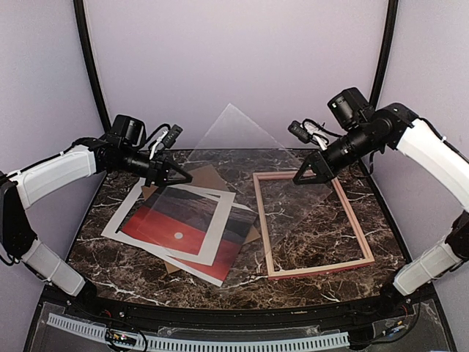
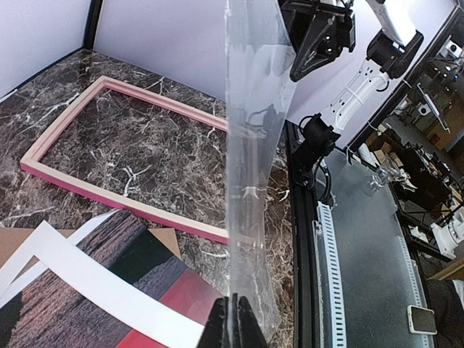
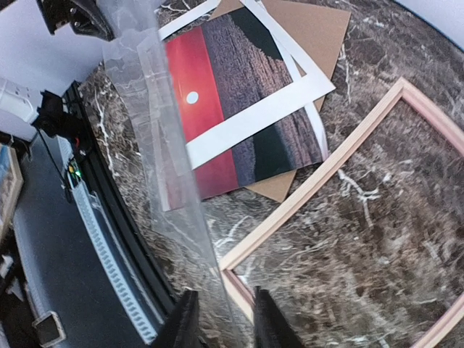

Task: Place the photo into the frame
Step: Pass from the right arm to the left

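Holding the clear pane (image 1: 242, 147) aloft presumably leaves the frame (image 1: 315, 270) free for your print. The left gripper (image 2: 230, 313) is clamped on the pane's corner. The right gripper (image 3: 225, 326) has its jaws slightly apart around the opposite edge. The frame lies empty. The photo (image 1: 179, 220) lies beside it on brown cardboard (image 1: 211, 174).

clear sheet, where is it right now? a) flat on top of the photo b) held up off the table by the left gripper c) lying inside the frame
b: the clear sheet stands in the air, its edge pinched in the left gripper, while the frame lies on the table without it.
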You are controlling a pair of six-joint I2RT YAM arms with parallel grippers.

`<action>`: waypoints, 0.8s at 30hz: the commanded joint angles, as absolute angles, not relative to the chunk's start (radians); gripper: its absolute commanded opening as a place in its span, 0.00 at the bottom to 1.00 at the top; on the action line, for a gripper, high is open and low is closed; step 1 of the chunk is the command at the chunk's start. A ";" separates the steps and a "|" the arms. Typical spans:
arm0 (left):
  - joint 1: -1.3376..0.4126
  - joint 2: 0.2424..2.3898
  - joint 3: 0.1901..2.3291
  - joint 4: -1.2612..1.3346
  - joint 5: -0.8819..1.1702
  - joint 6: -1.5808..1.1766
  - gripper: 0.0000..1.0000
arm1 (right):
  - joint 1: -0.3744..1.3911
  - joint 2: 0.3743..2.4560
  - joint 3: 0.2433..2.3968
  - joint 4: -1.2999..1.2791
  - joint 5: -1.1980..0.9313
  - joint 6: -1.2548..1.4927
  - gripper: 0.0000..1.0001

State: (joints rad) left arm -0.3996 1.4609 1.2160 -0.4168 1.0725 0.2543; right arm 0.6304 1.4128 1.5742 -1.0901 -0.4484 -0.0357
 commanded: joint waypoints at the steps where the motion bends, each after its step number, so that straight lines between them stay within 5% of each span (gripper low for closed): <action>1: -0.405 1.394 1.200 -0.344 1.034 0.125 0.00 | 0.579 1.403 1.603 -1.023 -0.402 0.032 0.36; 5: -0.405 1.356 1.176 -0.279 0.974 -0.046 0.00 | 0.500 1.381 1.560 -0.980 -0.358 0.109 0.51; 7: -0.405 1.335 1.154 -0.228 0.946 -0.189 0.00 | 0.442 1.365 1.523 -0.949 -0.335 0.152 0.70; 9: -0.405 1.310 1.128 -0.170 0.934 -0.257 0.00 | 0.374 1.348 1.476 -0.917 -0.304 0.199 0.78; 17: -0.405 1.187 1.129 -0.101 0.799 -0.503 0.00 | 0.177 1.380 1.278 -0.835 0.049 0.291 0.80; 24: -0.405 1.170 1.203 -0.138 0.731 -0.577 0.00 | 0.083 1.489 1.149 -0.752 0.114 0.287 0.78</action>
